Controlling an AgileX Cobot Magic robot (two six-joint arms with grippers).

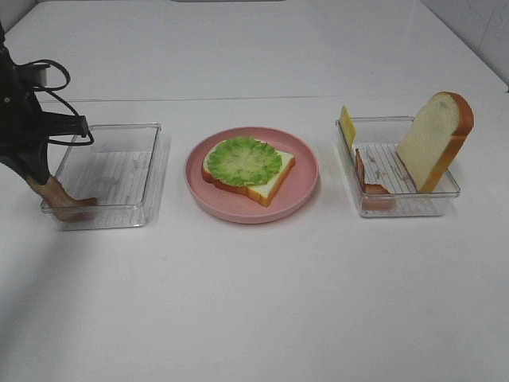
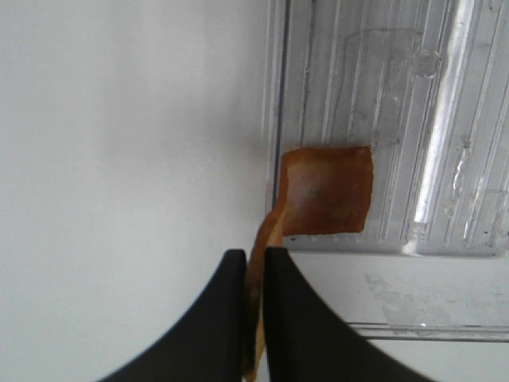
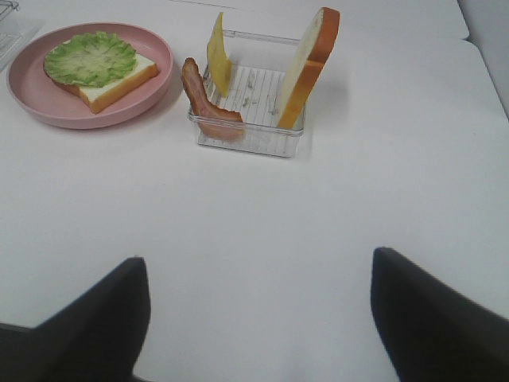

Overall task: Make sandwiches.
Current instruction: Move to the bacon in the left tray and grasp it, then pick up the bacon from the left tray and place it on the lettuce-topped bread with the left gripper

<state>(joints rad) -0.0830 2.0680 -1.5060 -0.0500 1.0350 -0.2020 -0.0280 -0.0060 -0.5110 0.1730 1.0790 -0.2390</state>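
A bread slice (image 1: 266, 187) topped with a green lettuce leaf (image 1: 244, 161) lies on the pink plate (image 1: 306, 191) at the centre. My left gripper (image 1: 38, 180) is shut on one end of a brown bacon strip (image 1: 70, 207). The strip's other end hangs down into the near left corner of the left clear tray (image 1: 151, 171). In the left wrist view the fingers (image 2: 231, 318) pinch the strip (image 2: 326, 191). The right clear tray (image 1: 406, 208) holds an upright bread slice (image 1: 433, 139), a yellow cheese slice (image 1: 347, 125) and a bacon strip (image 1: 367, 179). My right gripper (image 3: 262, 334) is open and empty, well in front of that tray (image 3: 246, 135).
The left tray holds nothing besides the hanging bacon end. The white table (image 1: 254, 302) spreads around the two trays and the plate. The plate (image 3: 24, 87) with the lettuce (image 3: 91, 57) shows in the right wrist view next to the tray's bacon strip.
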